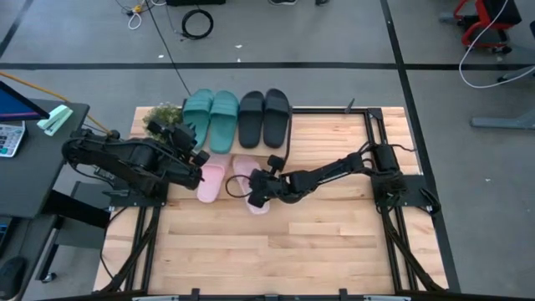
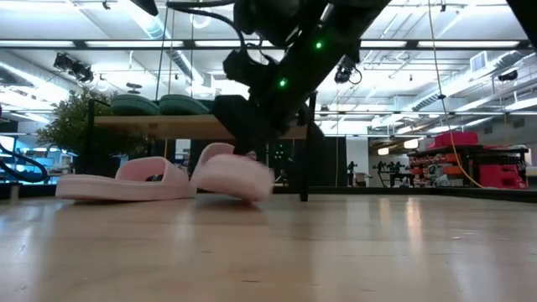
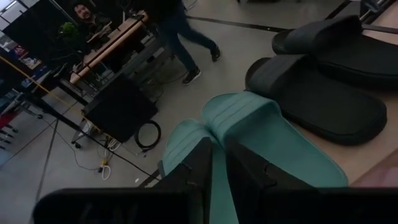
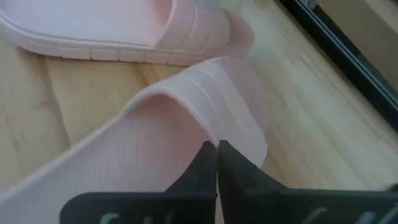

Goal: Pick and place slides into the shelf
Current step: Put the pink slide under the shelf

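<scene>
Two teal slides [image 1: 211, 119] and two black slides [image 1: 264, 118] lie side by side on the shelf's top board [image 2: 151, 123] at the table's far edge. Two pink slides are in front of it, the left one sole-down on the table and the right [image 1: 244, 165] one held tilted by my right gripper. My right gripper [image 1: 253, 186] is shut at the strap of the right pink slide [image 4: 155, 162]. My left gripper [image 3: 217, 177] hovers above the left teal slide [image 3: 186, 140], fingers a narrow gap apart, with nothing between them. My right gripper's shut fingertips [image 4: 205, 163] meet the edge of the strap [image 4: 205, 134] of the right pink slide, near the top of its arch. They come slanting down from the table's right side. Some of the strap is caught between them. The slide is tilted, one end raised off the table.
A potted plant [image 1: 163, 117] stands at the shelf's left end. A dark desk with a monitor [image 1: 33, 150] is left of the table. A person [image 3: 180, 25] walks on the floor beyond the shelf. Bare wood stretches across the table's near half [image 1: 276, 251].
</scene>
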You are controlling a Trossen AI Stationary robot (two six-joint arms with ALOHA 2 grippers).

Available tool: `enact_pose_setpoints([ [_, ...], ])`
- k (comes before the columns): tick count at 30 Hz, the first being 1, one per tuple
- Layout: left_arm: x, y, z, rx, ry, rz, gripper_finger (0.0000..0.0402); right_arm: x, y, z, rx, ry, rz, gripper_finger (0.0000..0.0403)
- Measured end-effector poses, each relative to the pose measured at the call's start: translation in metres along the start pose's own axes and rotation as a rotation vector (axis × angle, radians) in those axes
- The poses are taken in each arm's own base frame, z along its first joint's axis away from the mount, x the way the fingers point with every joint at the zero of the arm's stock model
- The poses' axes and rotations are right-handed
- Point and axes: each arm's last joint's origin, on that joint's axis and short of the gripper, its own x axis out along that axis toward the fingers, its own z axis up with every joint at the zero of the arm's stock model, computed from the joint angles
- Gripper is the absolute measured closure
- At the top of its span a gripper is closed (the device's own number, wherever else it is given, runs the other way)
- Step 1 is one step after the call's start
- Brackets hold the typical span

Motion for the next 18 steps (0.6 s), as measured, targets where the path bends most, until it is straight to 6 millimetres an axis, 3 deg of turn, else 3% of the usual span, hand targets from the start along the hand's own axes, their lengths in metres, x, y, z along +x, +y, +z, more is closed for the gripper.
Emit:
enact_pose_setpoints([
  [10, 0.000, 0.000, 0.000, -0.001, 0.000, 0.000, 0.0352, 0.017, -0.018, 0.013, 0.021, -0.058, 0.052, 0.0395],
  [18, 0.000, 0.000, 0.000, -0.001, 0.000, 0.000, 0.0358, 0.017, -0.017, 0.013, 0.001, -0.051, 0.101, 0.0344],
])
